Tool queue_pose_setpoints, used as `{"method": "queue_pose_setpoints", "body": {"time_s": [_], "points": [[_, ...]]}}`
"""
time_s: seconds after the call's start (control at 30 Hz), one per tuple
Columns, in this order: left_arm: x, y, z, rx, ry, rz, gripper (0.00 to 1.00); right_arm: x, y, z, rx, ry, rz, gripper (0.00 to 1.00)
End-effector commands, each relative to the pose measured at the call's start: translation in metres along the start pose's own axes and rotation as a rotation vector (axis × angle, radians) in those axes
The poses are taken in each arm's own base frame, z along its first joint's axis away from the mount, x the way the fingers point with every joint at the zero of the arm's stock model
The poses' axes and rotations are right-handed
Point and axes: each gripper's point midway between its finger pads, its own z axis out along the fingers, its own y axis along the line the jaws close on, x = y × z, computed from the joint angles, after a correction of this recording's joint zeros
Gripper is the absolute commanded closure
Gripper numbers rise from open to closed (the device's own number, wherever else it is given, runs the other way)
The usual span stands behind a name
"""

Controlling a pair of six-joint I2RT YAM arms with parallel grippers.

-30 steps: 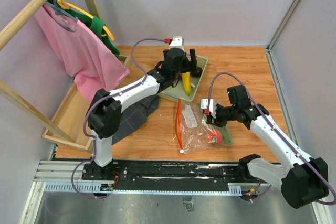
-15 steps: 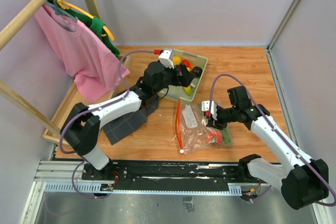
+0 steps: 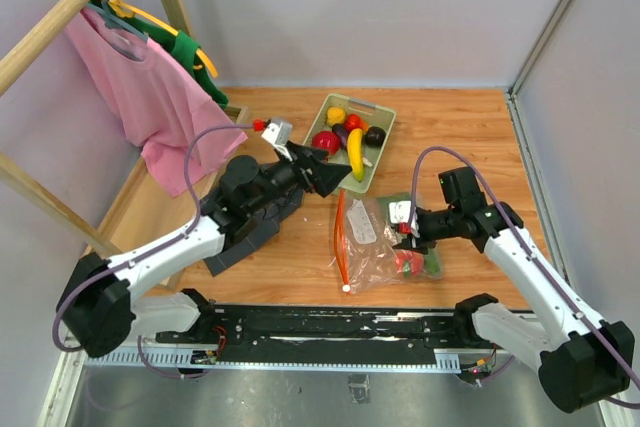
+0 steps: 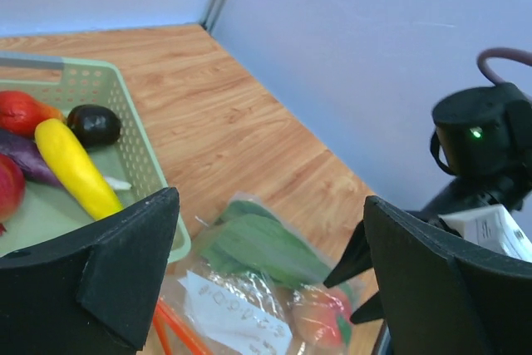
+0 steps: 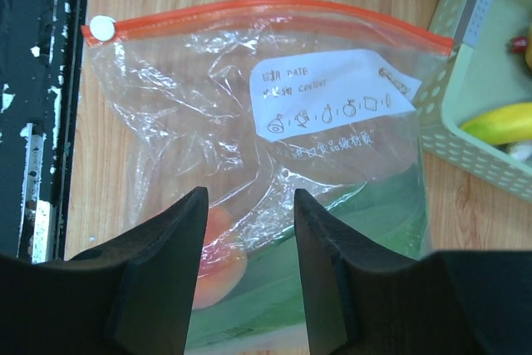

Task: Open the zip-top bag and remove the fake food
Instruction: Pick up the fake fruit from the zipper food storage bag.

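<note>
— Top external view: what's left in the zip-top bag (image 3: 365, 237)?
— Crinkles blur it. Right wrist cam shows a green leafy piece (image 5: 366, 214) & a red piece (image 5: 220, 268), both partly cut off by the right gripper (image 5: 249, 197). Its jaws are parted over the bag; contact w/ the film unclear.
— Left gripper (image 4: 270, 205)?
— Spread wide, empty, near the bag. A sec ago it hung over the tray (image 3: 385, 119); it's pulled back, so the fake food (image 3: 350, 139) there shows. Bag hasn't moved: on the table (image 3: 470, 137), beside the tray.
</note>
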Motion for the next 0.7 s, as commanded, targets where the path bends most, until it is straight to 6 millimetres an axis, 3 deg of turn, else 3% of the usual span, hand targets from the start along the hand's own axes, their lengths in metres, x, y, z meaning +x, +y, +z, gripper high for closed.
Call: {"method": "queue_pose_setpoints", "body": {"time_s": [0.0,0.33,0.47,0.67], "points": [[-0.021,-0.028,-0.030,0.115,-0.090,-0.021,0.05,-0.018,0.006,-0.012,-0.026,-0.061,-0.069,0.52],[0.008,-0.035,-0.102,0.151,-0.102,-0.125,0.11,-0.044,0.027,-0.031,-0.123,-0.118,-0.189,0.37],[0.026,-0.031,-0.120,0.149,-0.081,-0.167,0.17,-0.032,0.030,-0.036,-0.135,-0.041,-0.209,0.35],[0.056,-0.020,-0.137,0.127,-0.043,-0.229,0.31,0.005,0.036,-0.040,-0.141,0.127,-0.231,0.31]]}}
